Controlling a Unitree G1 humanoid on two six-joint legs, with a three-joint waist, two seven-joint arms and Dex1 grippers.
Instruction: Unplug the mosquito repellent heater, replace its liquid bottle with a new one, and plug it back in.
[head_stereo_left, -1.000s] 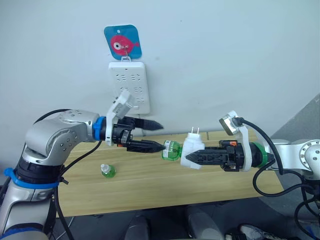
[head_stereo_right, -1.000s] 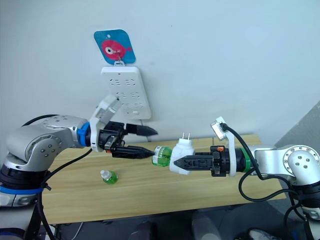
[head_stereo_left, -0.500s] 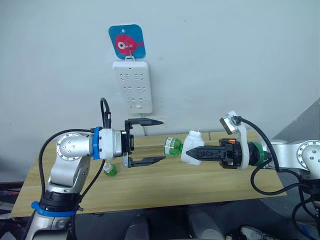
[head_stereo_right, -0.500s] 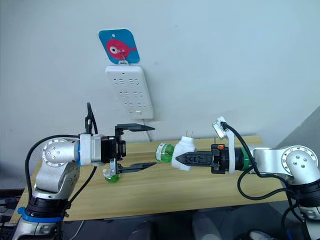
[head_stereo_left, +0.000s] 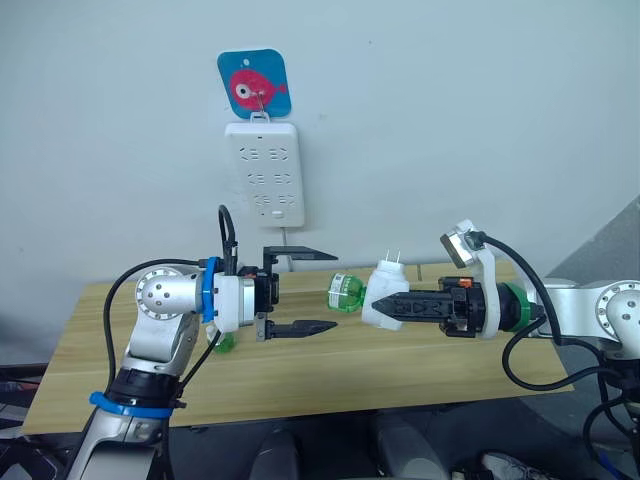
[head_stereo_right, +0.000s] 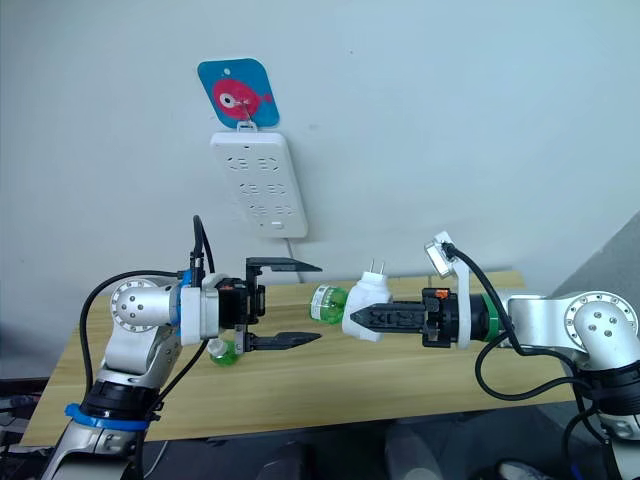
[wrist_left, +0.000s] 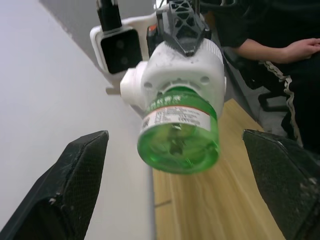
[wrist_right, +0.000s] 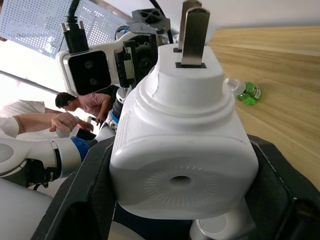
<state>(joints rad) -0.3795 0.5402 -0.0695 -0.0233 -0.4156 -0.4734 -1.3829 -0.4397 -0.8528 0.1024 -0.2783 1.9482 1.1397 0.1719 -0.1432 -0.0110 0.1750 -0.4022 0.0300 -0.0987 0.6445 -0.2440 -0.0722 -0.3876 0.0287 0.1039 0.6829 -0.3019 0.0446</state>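
Since half a second ago my left gripper (head_stereo_left: 318, 290) has drawn in closer to the heater, jaws spread wide and empty. From it, the green liquid bottle (head_stereo_left: 346, 293) lies just off the fingertips, apart, base-first, its long axis running level toward my right gripper (head_stereo_left: 388, 311), which is clamped on the mosquito repellent heater (head_stereo_left: 383, 296), prongs up. Left is the nearer arm for twisting it out, I judge. Below my left gripper, a second bottle (wrist_right: 243, 92) rests on the table (head_stereo_left: 400, 360); the power strip (head_stereo_left: 264, 172) hangs on the wall behind.
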